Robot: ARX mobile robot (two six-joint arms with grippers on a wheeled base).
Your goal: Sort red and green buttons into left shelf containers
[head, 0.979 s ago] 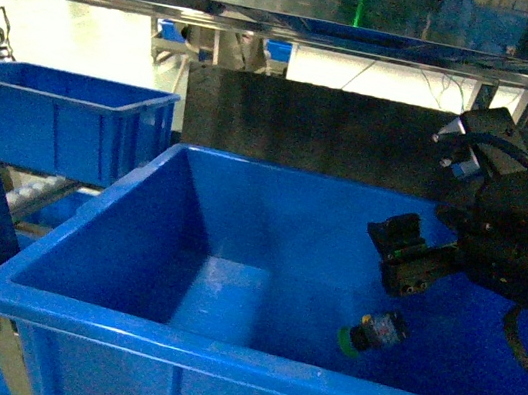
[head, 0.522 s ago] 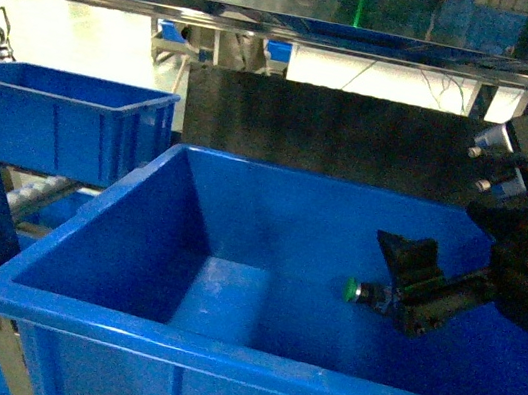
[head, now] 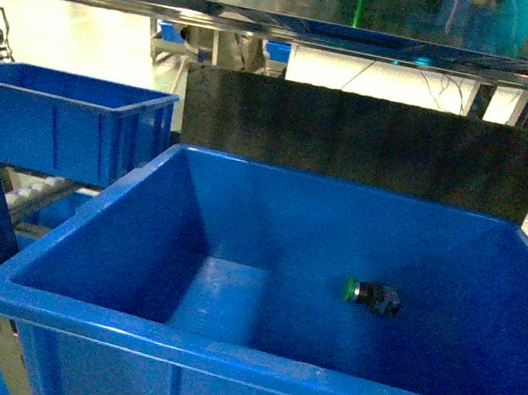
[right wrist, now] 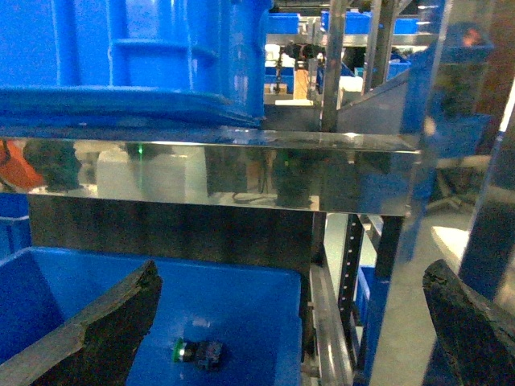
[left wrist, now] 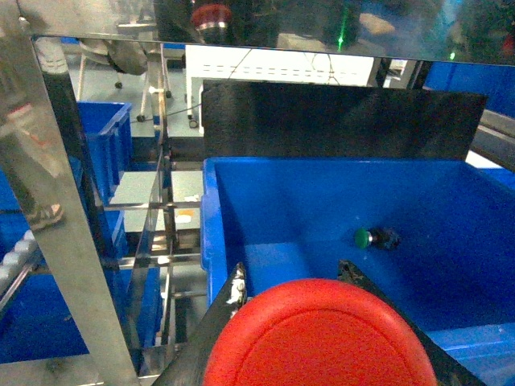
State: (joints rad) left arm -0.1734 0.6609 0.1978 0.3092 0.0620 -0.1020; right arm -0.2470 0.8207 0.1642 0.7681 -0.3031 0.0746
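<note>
The green button [head: 369, 295] lies on its side on the floor of the large blue container [head: 169, 339], right of the middle. The left wrist view shows it too, green button [left wrist: 374, 238], inside the container [left wrist: 211, 225]. My left gripper [left wrist: 291, 273] hovers at the container's near left rim, shut on the red button [left wrist: 318, 342], whose wide cap fills the space between the fingers [left wrist: 235, 291]. My right gripper [right wrist: 290, 322] is open and empty, well above and to the right of the green button [right wrist: 197, 352]. Neither gripper shows in the head view.
A second blue container [head: 64, 119] stands on the shelf to the left. A black board [head: 355, 137] backs the big container. A shiny metal shelf edge [head: 293, 25] runs overhead, and metal uprights [left wrist: 72, 241] stand left of the container.
The right gripper let the green button drop into the container, then pulled away out of the head view. The button rolled a little and now lies still.
</note>
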